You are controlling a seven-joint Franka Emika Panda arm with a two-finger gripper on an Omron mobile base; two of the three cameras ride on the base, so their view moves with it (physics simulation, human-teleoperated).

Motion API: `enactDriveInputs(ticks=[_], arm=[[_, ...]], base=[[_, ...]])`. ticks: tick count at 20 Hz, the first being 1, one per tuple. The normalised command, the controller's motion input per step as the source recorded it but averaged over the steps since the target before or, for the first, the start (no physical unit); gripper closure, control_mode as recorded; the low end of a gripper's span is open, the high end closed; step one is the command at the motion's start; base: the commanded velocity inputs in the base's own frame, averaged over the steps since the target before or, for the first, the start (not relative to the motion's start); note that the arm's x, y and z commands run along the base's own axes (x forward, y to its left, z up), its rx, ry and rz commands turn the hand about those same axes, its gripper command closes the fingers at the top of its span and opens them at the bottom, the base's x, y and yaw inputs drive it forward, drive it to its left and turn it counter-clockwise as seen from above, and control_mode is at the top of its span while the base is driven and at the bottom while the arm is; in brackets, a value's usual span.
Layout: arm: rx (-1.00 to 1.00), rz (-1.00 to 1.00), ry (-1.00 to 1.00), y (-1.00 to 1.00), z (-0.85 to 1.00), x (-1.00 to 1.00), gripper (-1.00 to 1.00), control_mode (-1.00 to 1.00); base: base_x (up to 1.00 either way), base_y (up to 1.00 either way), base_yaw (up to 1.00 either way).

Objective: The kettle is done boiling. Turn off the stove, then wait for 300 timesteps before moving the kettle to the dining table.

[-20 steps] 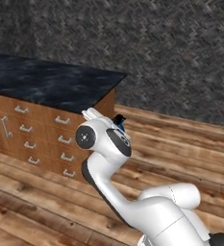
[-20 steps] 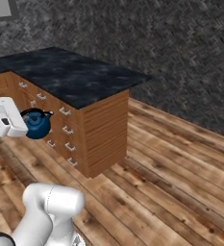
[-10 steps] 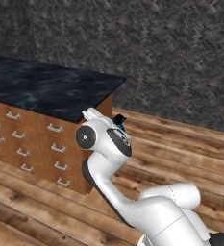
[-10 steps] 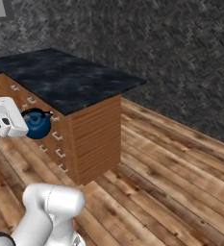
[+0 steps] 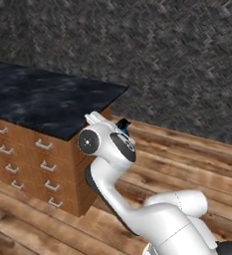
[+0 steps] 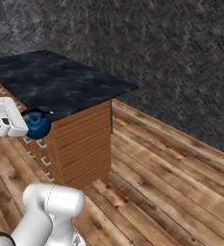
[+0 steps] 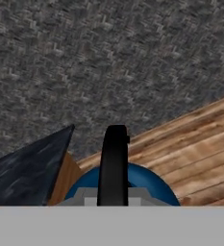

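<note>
Carrying the kettle (image 6: 37, 124) in mid-air, the gripper (image 6: 26, 120) was closed on its black arched handle (image 7: 113, 166), which ran straight up the middle of the hand view with the glossy dark-blue body bulging out on both sides below it. In the right base view the kettle hung just beyond the white hand, in front of the drawer face of a wooden cabinet and clear of the floor. In the left base view only a sliver of blue and black of the kettle (image 5: 123, 127) peeked out past the arm's upper joint, so the fingers themselves were hidden there. Ahead and to the left of the gripper stood a worktop (image 6: 60, 86) of dark black-blue marbled stone with a square corner, resting on a wood base with rows of drawers (image 5: 44, 145) and pale handles; the kettle was held beside that corner, above the level of the stone top and not touching it. Under the gripper and off to its right stretched the plank floor (image 6: 171, 173), and beyond it rose a grey herringbone-patterned wall (image 7: 108, 62). A corner of the stone slab (image 7: 29, 166) also showed to the left of the handle in the hand view.
</note>
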Motion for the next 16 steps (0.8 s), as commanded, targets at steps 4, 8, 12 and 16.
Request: enactDriveInputs(ticks=[4,8,12,16], arm=[[0.0,0.0,0.0,0.0,0.0,0.0,1.0,1.0],[0.0,0.0,0.0,0.0,0.0,0.0,1.0,1.0],[0.0,0.0,0.0,0.0,0.0,0.0,1.0,1.0],[0.0,0.0,0.0,0.0,0.0,0.0,1.0,1.0]], base=[[0.52,-0.44,0.05],[0.55,-0.47,0.05],[0.54,-0.45,0.02],[0.54,-0.38,0.0]])
